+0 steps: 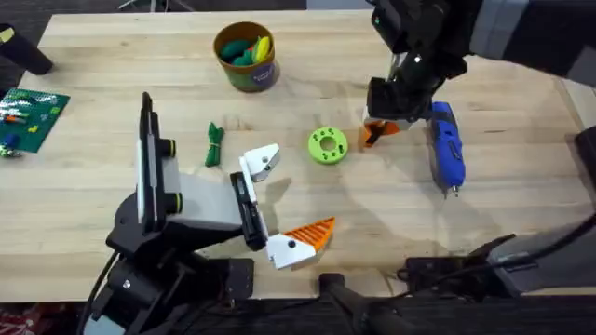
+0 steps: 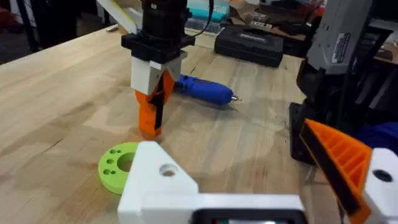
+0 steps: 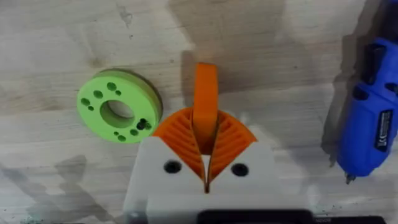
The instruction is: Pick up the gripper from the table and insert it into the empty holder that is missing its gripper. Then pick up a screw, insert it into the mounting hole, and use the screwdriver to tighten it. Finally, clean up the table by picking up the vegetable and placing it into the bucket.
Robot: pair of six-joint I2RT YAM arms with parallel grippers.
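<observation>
Orange finger piece [image 3: 205, 102] clamped upright in right gripper [image 3: 206, 144], touching table [image 3: 261, 56]

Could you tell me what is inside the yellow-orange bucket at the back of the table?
The bucket holds toy pieces showing above its rim: green ones and a yellow one. Whatever lies beneath them is covered. The vegetable lies on the table, outside it.

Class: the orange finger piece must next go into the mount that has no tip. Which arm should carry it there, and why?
The right arm. Its gripper is already shut on the orange finger piece, beside the green disc. The left gripper itself carries the empty holder, so it probably only needs to stay put and receive the piece.
</observation>
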